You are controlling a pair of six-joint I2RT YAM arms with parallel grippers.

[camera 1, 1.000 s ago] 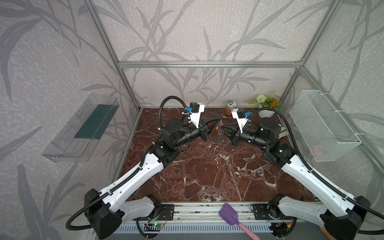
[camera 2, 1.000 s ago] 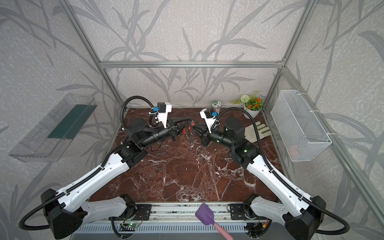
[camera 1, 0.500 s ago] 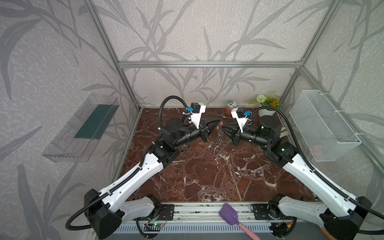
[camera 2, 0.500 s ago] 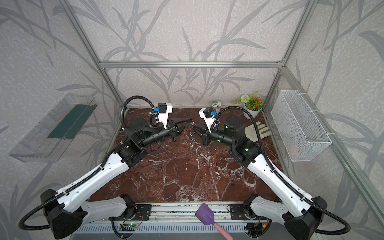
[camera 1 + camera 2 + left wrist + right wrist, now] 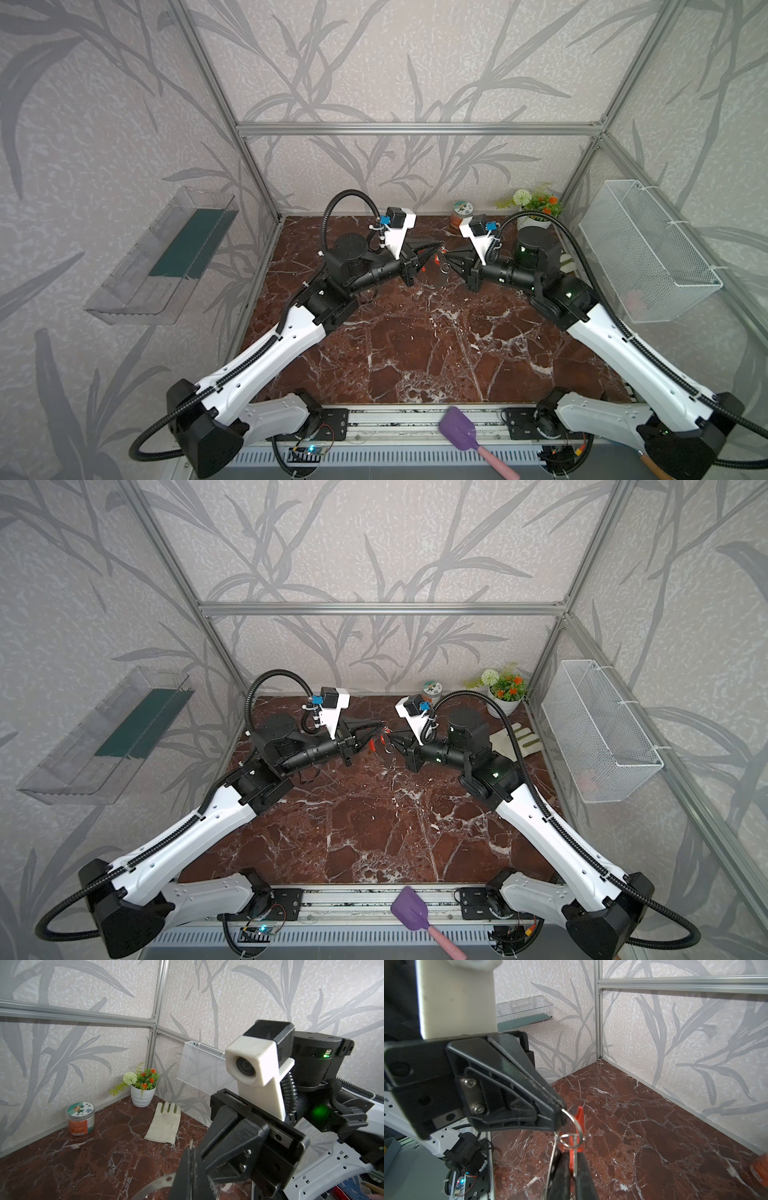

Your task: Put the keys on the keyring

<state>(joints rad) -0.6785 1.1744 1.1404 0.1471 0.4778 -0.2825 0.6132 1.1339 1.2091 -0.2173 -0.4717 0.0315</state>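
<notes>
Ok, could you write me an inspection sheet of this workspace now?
Surface: red marble table, no spill.
Job's things: key tag and hoop held in the air, small ring with them.
Clutter: glove, jar, flower pot at the back; spatula on the front rail.
End effectors: left end effector shut on small ring; right end effector shut on key tag.
Cables: black hoses on arms, no snag seen.
Surroundings: wire basket, clear shelf on side walls.

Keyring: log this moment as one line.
left gripper: shut on keyring | right gripper: shut on key tag | position: tips close together, above table | tag threaded on keyring: cannot tell
</notes>
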